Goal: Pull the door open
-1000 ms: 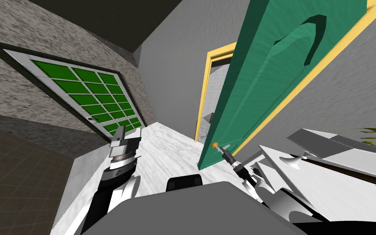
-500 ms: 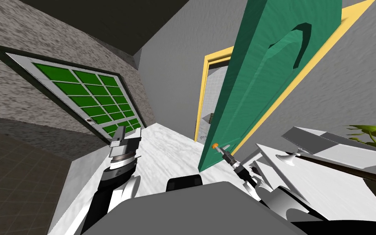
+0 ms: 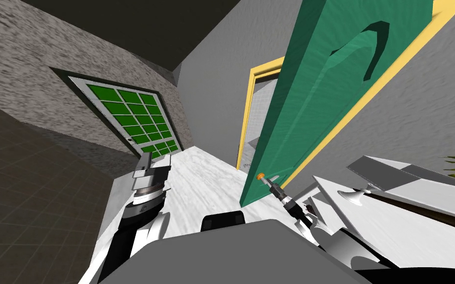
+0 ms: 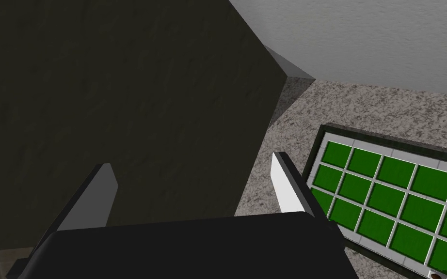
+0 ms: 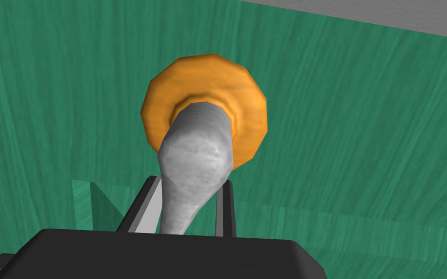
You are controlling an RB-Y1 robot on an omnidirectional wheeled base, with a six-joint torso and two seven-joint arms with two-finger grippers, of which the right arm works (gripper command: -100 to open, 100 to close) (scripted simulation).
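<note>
Grey walls and a yellow door frame [image 3: 245, 118] flank the green door [image 3: 315, 98], which stands ajar at the robot's front right. The right gripper [image 5: 188, 188] pinches the grey handle [image 5: 196, 155] just off its orange collar [image 5: 249, 111]. The left gripper [image 4: 192, 162] hovers wide open near a green-paned door [image 3: 132, 118].

No lettering, number, label, brand or sign to read anywhere. None on the green door [image 3: 310, 113] at the right, on its grey handle [image 5: 193, 164] or on the orange rosette [image 5: 249, 109] behind it. None on the green-paned door [image 3: 132, 118] at the far left.
</note>
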